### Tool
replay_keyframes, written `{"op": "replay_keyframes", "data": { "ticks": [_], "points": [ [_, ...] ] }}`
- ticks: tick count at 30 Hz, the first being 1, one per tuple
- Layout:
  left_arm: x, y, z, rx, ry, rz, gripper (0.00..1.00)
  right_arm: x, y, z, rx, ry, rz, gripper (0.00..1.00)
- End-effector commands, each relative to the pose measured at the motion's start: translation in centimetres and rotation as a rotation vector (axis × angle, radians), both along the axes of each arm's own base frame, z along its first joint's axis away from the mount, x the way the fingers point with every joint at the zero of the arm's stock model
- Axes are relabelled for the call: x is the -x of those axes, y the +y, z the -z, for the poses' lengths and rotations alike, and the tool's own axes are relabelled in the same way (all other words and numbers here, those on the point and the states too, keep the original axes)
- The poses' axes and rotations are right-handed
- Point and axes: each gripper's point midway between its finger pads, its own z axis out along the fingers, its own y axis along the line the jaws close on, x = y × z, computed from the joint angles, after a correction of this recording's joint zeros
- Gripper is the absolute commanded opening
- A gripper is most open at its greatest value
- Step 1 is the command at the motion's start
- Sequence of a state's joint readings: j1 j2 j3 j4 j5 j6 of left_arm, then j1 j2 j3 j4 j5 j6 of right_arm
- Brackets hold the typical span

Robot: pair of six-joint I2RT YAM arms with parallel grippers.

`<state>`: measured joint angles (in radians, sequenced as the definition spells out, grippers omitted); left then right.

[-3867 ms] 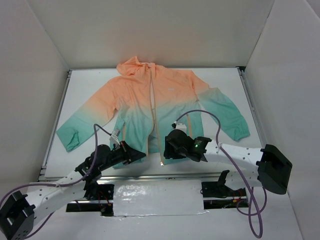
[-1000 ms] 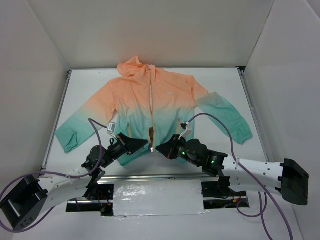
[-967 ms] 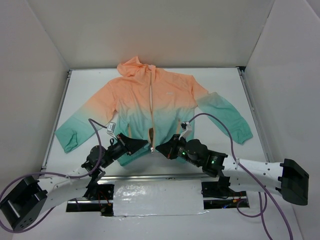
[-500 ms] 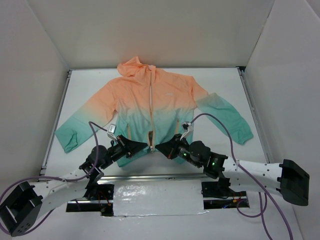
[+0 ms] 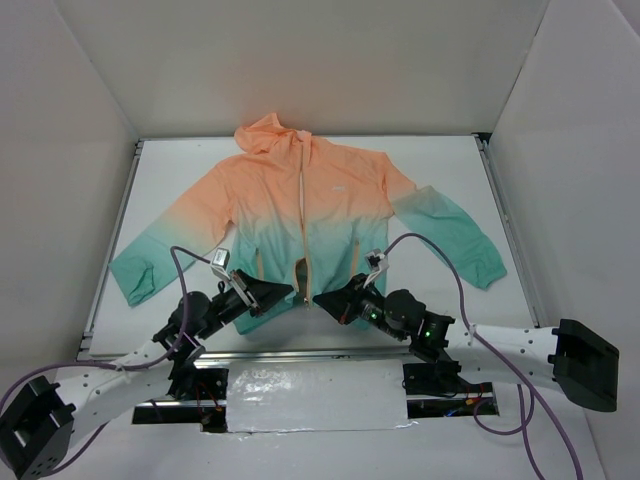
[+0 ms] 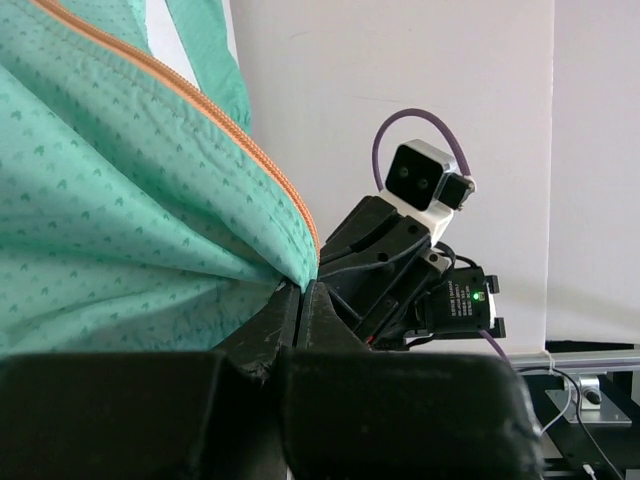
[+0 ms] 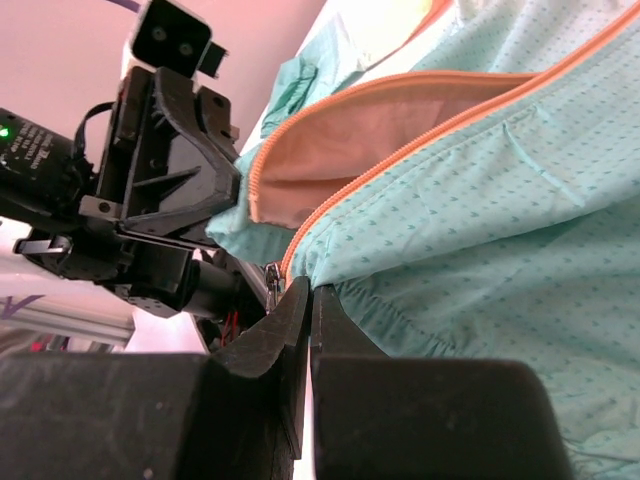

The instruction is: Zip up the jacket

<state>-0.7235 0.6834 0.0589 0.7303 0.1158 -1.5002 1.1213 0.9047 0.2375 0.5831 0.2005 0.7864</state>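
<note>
**Near edge.** Both arms converge on the bottom end of the zipper (image 5: 303, 215).
- The left end effector (image 5: 290, 293) is just left of the zipper, clenched on the teal corner of the jacket (image 5: 335, 200). The left wrist view shows cloth drawn taut into the closed fingertips.
- The right end effector (image 5: 322, 297) is just right of the zipper, likewise clenched on the gathered hem (image 7: 420, 330) of the opposite panel.
- The two tips nearly touch across the zipper. In my judgement each front edge is held this way so the two bottom ends can be lined up and engaged.

**Zipper, lower end.** The right wrist view shows the two orange-edged tapes parted, with the peach lining (image 7: 340, 155) exposed between them. The lower run is therefore not closed. A small metal piece (image 7: 271, 277), probably the slider pull, hangs just left of the right fingertips. Its identity cannot be confirmed.

**Zipper, upper run.** From the top view the front edges lie close along a pale line up to the collar. Whether the teeth are meshed there cannot be told.

**Beyond the zipper.** The jacket lies flat, front up, on the white worktop (image 5: 440, 160). The hood (image 5: 268, 132) lies past the far end of the zipper. The sleeves (image 5: 150, 262) are spread well out to either side of it.

**Assessment.** Zipping has yet to begin. The thin cloth may slip or bunch under tension.
</note>
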Motion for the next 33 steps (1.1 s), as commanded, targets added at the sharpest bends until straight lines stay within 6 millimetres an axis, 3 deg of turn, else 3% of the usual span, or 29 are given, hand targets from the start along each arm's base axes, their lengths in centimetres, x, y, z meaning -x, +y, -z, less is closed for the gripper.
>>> {"op": "replay_keyframes", "data": {
  "ticks": [1, 10, 21, 33],
  "points": [
    [-0.2, -0.2, -1.9, 0.036, -0.002, -0.002, 0.00, 0.2, 0.4, -3.3, -0.103, -0.088, -0.020, 0.00],
    [0.0, -0.6, -2.2, 0.065, 0.005, 0.024, 0.00, 0.4, 0.8, -4.4, -0.123, -0.129, -0.045, 0.00],
    [0.3, -0.5, -3.6, 0.093, -0.025, 0.035, 0.00, 0.5, 1.1, -3.7, -0.111, -0.130, -0.055, 0.00],
    [0.5, -0.4, -3.8, 0.100, -0.028, 0.035, 0.00, -0.1, 1.2, -3.1, -0.097, -0.127, -0.034, 0.00]
  ]
}}
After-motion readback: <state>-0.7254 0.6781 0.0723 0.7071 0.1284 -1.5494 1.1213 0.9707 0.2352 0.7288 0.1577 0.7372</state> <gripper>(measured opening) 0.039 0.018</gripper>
